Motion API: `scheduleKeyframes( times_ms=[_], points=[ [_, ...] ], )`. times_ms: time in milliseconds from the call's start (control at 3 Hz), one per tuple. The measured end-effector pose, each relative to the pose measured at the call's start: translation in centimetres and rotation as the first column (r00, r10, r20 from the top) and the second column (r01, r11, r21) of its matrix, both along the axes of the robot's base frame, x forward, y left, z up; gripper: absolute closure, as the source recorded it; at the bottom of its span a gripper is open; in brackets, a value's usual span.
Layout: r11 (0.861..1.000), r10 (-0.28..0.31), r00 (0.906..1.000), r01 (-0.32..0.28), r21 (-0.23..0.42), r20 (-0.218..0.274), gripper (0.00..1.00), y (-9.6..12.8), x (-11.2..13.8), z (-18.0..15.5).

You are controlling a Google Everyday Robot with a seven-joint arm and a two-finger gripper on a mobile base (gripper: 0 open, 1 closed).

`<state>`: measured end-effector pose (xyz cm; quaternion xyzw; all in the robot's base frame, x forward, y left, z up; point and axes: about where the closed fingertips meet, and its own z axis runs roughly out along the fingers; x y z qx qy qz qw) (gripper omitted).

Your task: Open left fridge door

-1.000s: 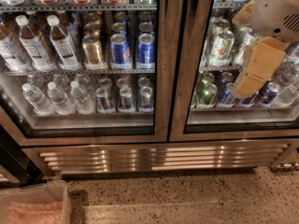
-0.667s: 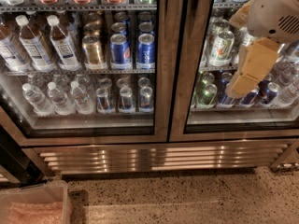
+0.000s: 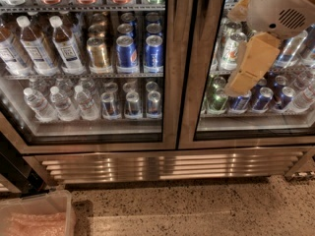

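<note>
Camera view, single arm.

- Left fridge door (image 3: 175,85): shut, filling the left half of the cabinet front. Behind its glass are water bottles (image 3: 50,103) and blue Pepsi cans (image 3: 127,53).
- Long axis is vertical. Its inner steel stile meets the right door (image 3: 246,139) at the cabinet's centre seam.
- Gripper (image 3: 249,69): hangs near the upper right corner of the cabinet front, before the right door's glass. Apart or together: apart.
- Key relation: the target door lies leftward of the gripper, across the centre seam.
- No handle visible. Judgement: the next move needs a leftward traverse to that stile.
</note>
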<state>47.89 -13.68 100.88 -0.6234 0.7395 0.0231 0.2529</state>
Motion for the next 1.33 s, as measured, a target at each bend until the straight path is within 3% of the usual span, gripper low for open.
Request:
scheduleKeyframes(
  times_ms=[333, 667, 1000, 1333],
  points=[
    [1.000, 0.010, 0.9999, -0.010, 0.001, 0.005, 0.00, 0.3, 0.3, 0.0],
    [0.999, 0.041, 0.9951, -0.042, 0.004, 0.090, 0.00, 3.5, 3.5, 2.0],
    [0.999, 0.041, 0.9950, -0.042, 0.004, 0.091, 0.00, 3.5, 3.5, 2.1],
    [0.998, 0.040, 0.9942, -0.046, 0.051, 0.100, 0.00, 5.2, 4.9, 2.1]
  ],
)
